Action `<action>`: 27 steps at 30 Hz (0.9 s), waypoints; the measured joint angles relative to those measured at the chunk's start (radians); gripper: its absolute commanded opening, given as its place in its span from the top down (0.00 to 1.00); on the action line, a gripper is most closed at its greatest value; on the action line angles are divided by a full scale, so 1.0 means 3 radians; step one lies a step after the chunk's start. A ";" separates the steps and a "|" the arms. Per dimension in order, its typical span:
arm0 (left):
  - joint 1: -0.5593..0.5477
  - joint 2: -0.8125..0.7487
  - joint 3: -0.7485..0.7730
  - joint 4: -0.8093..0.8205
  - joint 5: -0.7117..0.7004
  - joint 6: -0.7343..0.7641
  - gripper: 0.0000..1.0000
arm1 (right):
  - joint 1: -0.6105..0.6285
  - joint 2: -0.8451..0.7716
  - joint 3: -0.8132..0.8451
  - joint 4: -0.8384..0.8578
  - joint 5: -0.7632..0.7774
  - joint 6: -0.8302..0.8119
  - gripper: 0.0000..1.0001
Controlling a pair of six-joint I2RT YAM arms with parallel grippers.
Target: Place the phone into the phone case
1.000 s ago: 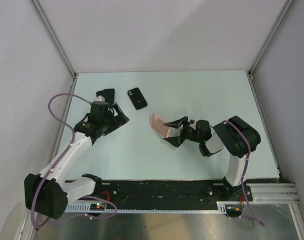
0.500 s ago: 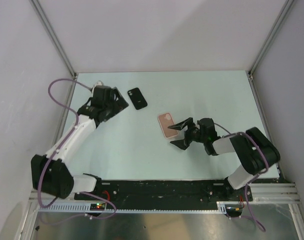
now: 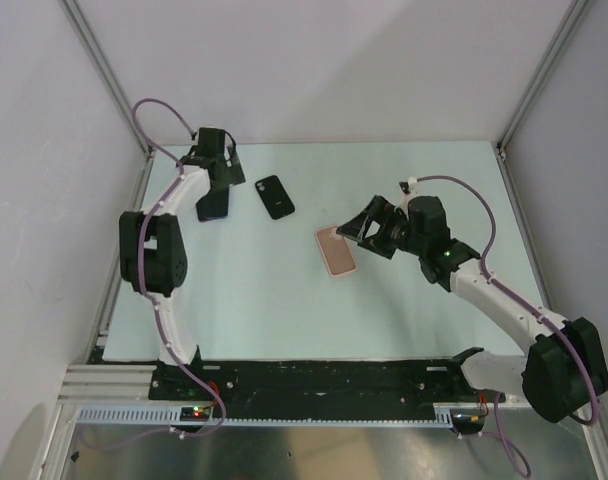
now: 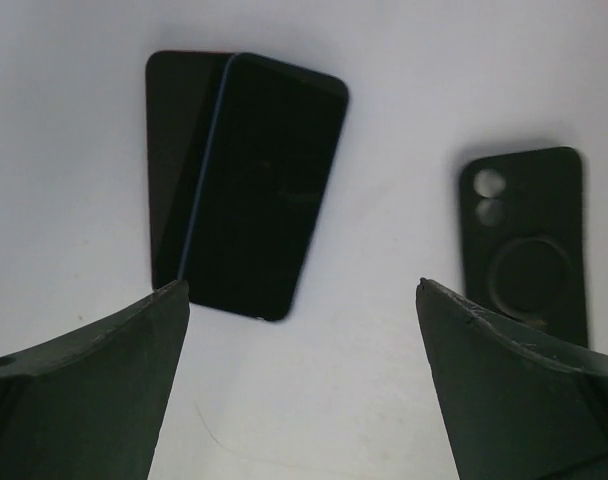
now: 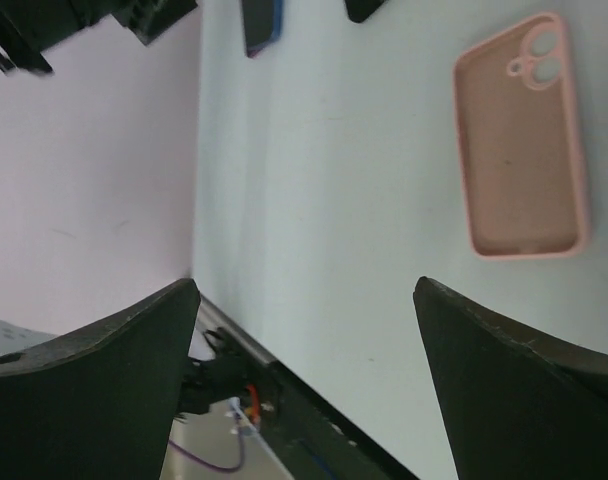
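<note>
The dark phone (image 4: 249, 185) with a blue edge lies askew on another flat black thing, at the far left in the top view (image 3: 214, 206). A black phone case (image 4: 529, 245) lies to its right, back side up (image 3: 274, 197). A pink phone case (image 5: 524, 150) lies hollow side up near the table's middle (image 3: 336, 250). My left gripper (image 4: 304, 380) is open and empty, hovering above the table just short of the phone and the black case (image 3: 216, 180). My right gripper (image 5: 304, 380) is open and empty, held above the table beside the pink case (image 3: 364, 232).
The pale table (image 3: 284, 290) is walled by white panels on the left, back and right. A black rail (image 3: 324, 380) with the arm bases runs along the near edge. The left arm stretches along the left wall.
The right gripper let the pink case drop flat and has risen to its right. The left arm has swung to the far-left corner, over the phone.
</note>
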 measured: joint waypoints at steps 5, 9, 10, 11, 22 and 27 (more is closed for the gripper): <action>0.0238 0.0434 0.0270 -0.0118 0.0207 0.0226 0.02 | -0.0019 -0.0041 0.0013 -0.0360 0.0060 -0.0392 0.05; 0.0346 0.0661 0.0439 -0.0234 0.0333 0.0313 0.02 | -0.0029 -0.0041 0.0027 -0.0539 0.0066 -0.0575 0.05; 0.0356 0.0704 0.0484 -0.0264 0.0366 0.0319 0.02 | -0.0029 -0.0041 0.0036 -0.0562 0.0065 -0.0605 0.05; 0.0357 0.0738 0.0521 -0.0287 0.0381 0.0322 0.02 | -0.0029 -0.0041 0.0048 -0.0582 0.0064 -0.0632 0.05; 0.0379 0.1169 0.1183 -0.0772 0.0488 0.0308 0.02 | -0.0028 -0.0053 0.0120 -0.0632 0.0048 -0.0744 0.05; 0.0402 0.1255 0.1225 -0.0946 0.0488 0.0281 0.02 | -0.0025 -0.0058 0.0120 -0.0655 0.0022 -0.0746 0.05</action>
